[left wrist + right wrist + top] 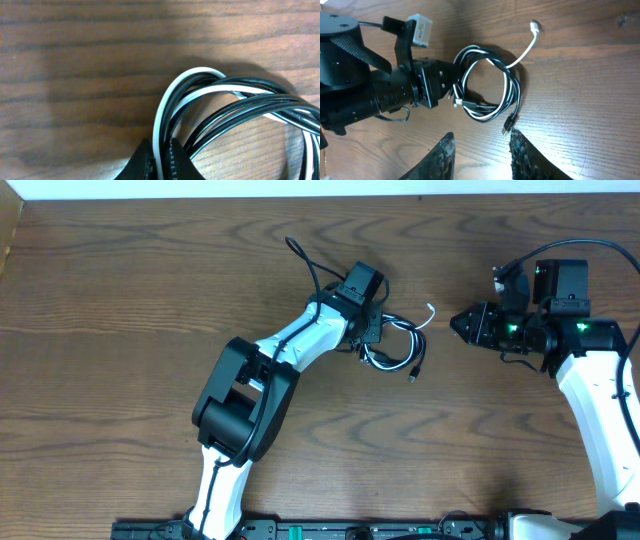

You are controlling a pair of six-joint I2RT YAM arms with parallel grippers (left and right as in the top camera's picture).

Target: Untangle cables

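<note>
Overhead is looking down at the table [120, 330]. Left wrist is framing the cables [240, 102] close at the left gripper [161, 162] — right wrist is sharing them, farther ahead.

I find nothing readable in any of my views: no text, label, brand, number or sign on the cables [240, 92] or on the table [75, 50].
</note>
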